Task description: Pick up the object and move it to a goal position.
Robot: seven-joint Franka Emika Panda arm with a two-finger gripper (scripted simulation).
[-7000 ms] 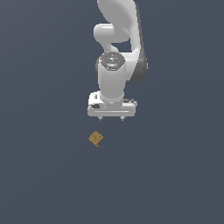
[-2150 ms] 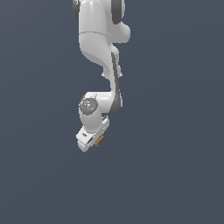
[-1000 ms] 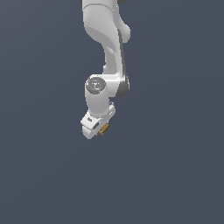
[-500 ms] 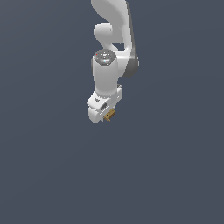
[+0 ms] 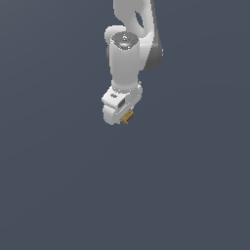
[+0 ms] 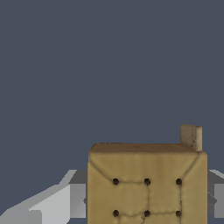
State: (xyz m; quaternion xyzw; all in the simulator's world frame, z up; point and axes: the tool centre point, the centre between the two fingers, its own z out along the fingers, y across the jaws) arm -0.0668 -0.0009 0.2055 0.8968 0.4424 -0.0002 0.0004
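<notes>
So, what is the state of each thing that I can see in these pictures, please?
White gripper: shut on the cube, pointing down.
Small tan-brown cube with dark dots: held between the fingers, lifted off the dark grey floor, upright.

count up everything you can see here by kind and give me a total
Tan-brown cube: 1, held in the gripper
White gripper: 1
White robot arm: 1
Total: 3

A plain dark grey-blue floor fills both views; its surface looks flat and uniform.
</notes>
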